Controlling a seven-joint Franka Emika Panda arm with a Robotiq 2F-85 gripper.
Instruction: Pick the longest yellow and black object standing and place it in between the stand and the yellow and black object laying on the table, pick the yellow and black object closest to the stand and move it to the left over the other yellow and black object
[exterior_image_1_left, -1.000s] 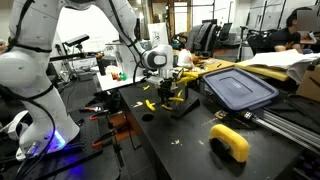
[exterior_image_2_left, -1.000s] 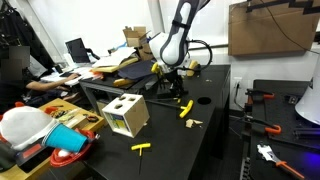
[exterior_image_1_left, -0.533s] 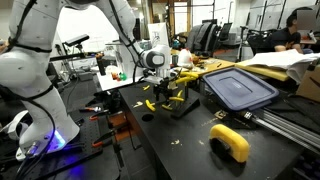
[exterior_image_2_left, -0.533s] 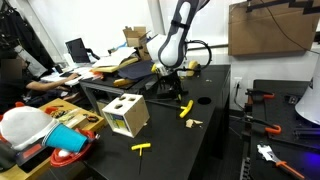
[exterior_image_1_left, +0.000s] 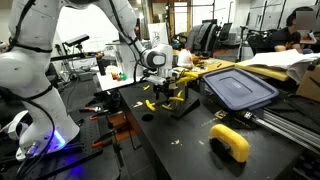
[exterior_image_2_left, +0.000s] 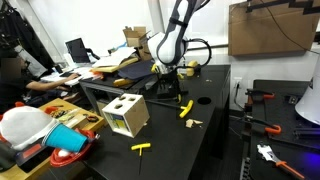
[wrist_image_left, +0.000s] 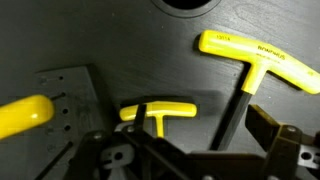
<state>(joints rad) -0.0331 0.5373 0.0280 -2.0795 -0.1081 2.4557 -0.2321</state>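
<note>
- Wrist view: the gripper (wrist_image_left: 172, 140) has its jaws spread wide and grips nothing; one finger (wrist_image_left: 272, 125) shows at the right, clear of any tool.
- The middle T-handle key (wrist_image_left: 158, 110) sits between the fingers, and I cannot tell whether either one touches it. It lies on the dark table (wrist_image_left: 120, 40) between the stand (wrist_image_left: 66, 95) on the left and the lying T-handle key (wrist_image_left: 258, 60) on the right.
- A yellow handle (wrist_image_left: 24, 115) shows at the far left, in front of the stand.
- The lying key's black shaft slants down to the left past the right finger and crowds that side.
- A round hole (wrist_image_left: 185, 5) in the tabletop lies at the far edge of this view.
- In an exterior view, the blue-grey lid (exterior_image_1_left: 238, 87) lies just right of the stand and hems that side in.
- A yellow roll (exterior_image_1_left: 231, 141) sits nearer the camera, well apart from the stand, with bare tabletop between.
- The white arm (exterior_image_1_left: 40, 60) fills the left, where the table edge runs close to the tools.
- In an exterior view, a wooden box (exterior_image_2_left: 126, 114) and a stray key (exterior_image_2_left: 142, 148) sit on the near part of the table, well apart from the gripper.
- A cardboard box (exterior_image_2_left: 265, 28) stands far right, above the red-handled tools (exterior_image_2_left: 262, 97).
</note>
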